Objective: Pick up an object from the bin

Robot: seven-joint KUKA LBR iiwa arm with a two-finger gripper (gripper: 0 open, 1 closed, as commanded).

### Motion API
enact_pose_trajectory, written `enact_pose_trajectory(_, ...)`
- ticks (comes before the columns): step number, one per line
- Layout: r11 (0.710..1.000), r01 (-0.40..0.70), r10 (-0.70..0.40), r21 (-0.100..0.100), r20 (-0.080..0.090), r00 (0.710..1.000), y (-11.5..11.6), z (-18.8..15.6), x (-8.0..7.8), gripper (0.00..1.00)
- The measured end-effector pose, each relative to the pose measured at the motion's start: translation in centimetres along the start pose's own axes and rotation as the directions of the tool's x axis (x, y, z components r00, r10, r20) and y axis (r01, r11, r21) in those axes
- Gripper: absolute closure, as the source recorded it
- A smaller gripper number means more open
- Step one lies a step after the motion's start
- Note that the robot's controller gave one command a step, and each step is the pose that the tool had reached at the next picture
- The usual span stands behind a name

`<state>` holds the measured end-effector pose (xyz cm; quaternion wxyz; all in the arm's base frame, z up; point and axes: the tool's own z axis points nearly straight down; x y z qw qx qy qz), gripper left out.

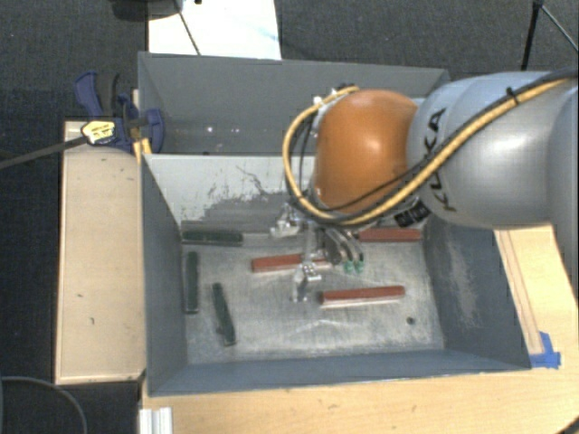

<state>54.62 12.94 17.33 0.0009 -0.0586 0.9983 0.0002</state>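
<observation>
Just beside the gripper, on its right as viewed, find a red-brown flat stick lying level on the floor of the bin, and note a second red-brown stick just on the gripper's other side. Cannot tell how wide the claw stands, nor make out anything in its hold. Treat the first stick as probably light, stiff and smooth, hence liable to pivot or slip, and take hold across its narrow width near mid-length, not at the end nearest the gripper.
</observation>
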Motion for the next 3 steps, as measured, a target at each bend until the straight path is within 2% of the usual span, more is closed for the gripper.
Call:
enact_pose_trajectory(1, 0.991, -0.133, 0.133, -0.005, 0.014, 0.991, -0.2, 9.8, -1.0, 1.00)
enact_pose_trajectory(2, 0.991, -0.135, 0.135, -0.005, 0.014, 0.991, -0.2, 9.8, -1.0, 1.00)
enact_pose_trajectory(3, 1.000, 0.010, -0.010, -0.001, 0.001, 1.000, -2.1, -4.5, 4.8, 1.00)
